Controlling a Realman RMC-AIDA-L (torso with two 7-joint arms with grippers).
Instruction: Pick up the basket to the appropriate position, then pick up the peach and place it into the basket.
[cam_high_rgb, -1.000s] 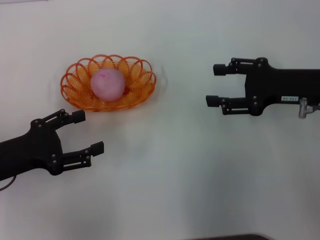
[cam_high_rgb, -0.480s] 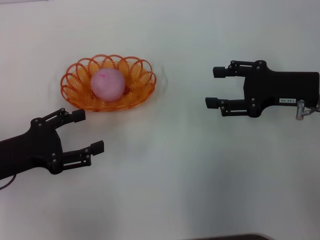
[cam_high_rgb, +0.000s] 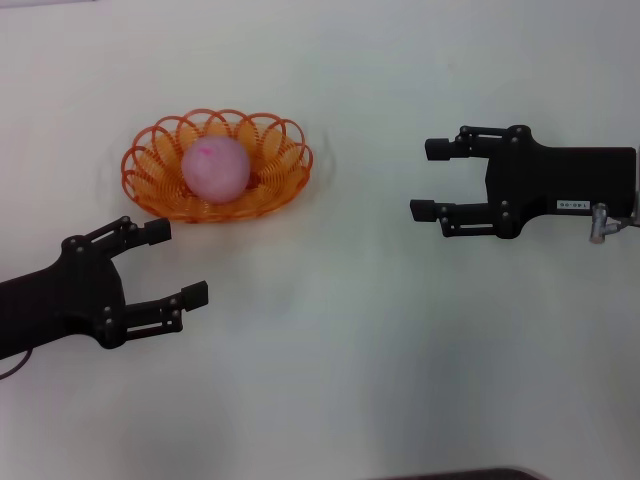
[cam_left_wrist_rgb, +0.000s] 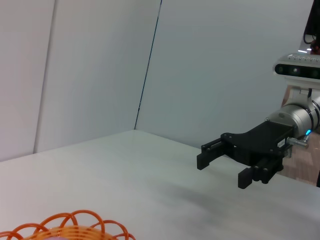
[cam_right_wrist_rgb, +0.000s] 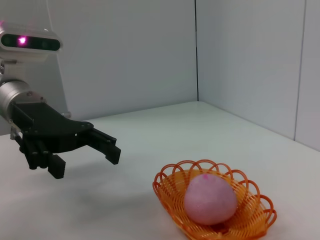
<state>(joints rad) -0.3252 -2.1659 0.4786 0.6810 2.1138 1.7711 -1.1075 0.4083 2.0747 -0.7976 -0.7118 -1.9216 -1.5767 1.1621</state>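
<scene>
A: Report the scene, left to right in the head view.

B: The left pincer (cam_high_rgb: 178, 262) sits at lower left of the frame, fingers spread apart, gripping nothing, just below the basket and clear of it. The basket (cam_high_rgb: 150, 185) rests on the white worktop (cam_high_rgb: 340, 340) at upper left. The peach (cam_high_rgb: 214, 167) lies inside the basket, at its centre, touching the wire coils. The right pincer (cam_high_rgb: 428, 179) is at centre right, well apart from the basket, fingers apart and empty, pointing toward the basket side.

A: Confirm from the wrist views.

B: The right wrist view shows the peach (cam_right_wrist_rgb: 210, 199) seated in the basket (cam_right_wrist_rgb: 167, 187), with the left pincer (cam_right_wrist_rgb: 86, 157) nearby, open. The left wrist view shows only a strip of the basket rim (cam_left_wrist_rgb: 75, 225) and the right pincer (cam_left_wrist_rgb: 222, 167) farther off above the worktop, open.

A: Which step is in hand?

B: Judged from the layout, both task goals appear met: basket positioned, peach placed. The current step reads as release and clearance.

A: Next move requirement?

B: Probably retraction of both arms. Each path should stay clear of the scalloped rim; a light wire basket would likely shift if touched.
</scene>
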